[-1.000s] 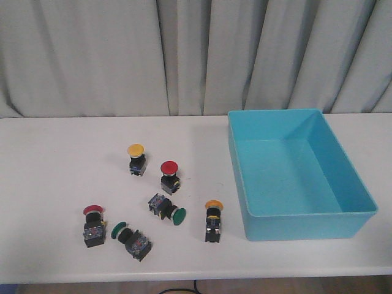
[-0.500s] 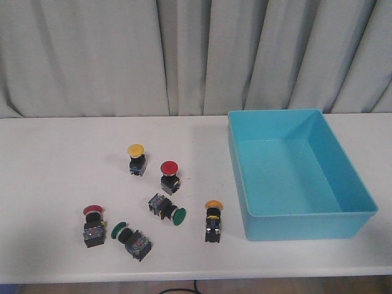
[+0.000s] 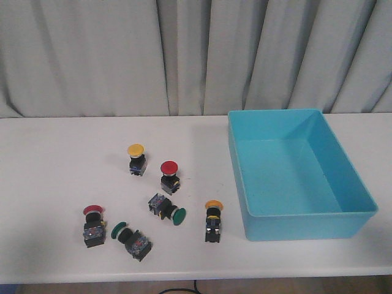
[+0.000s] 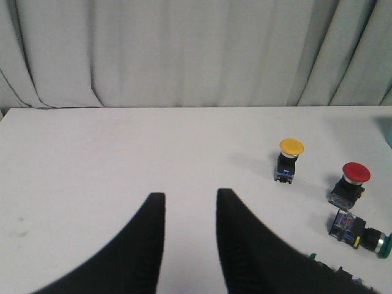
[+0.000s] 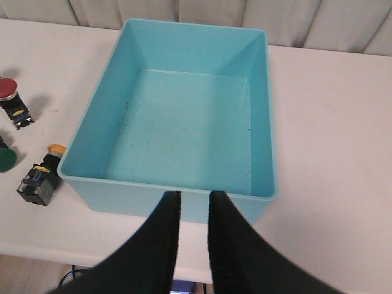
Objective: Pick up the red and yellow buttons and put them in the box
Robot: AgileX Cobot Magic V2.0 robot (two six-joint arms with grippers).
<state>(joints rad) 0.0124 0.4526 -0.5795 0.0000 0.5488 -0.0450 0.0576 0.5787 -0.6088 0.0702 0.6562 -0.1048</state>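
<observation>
While the buttons lie well apart, the left gripper hangs slightly parted, empty.

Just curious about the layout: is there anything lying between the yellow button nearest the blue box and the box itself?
No. In the front view, only bare white table separates that yellow button from the box.

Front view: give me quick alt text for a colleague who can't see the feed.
Six push buttons sit scattered on a white table left of an empty turquoise box: two yellow-capped, two red-capped and two green-capped. Grey curtains hang behind; neither arm shows.
</observation>
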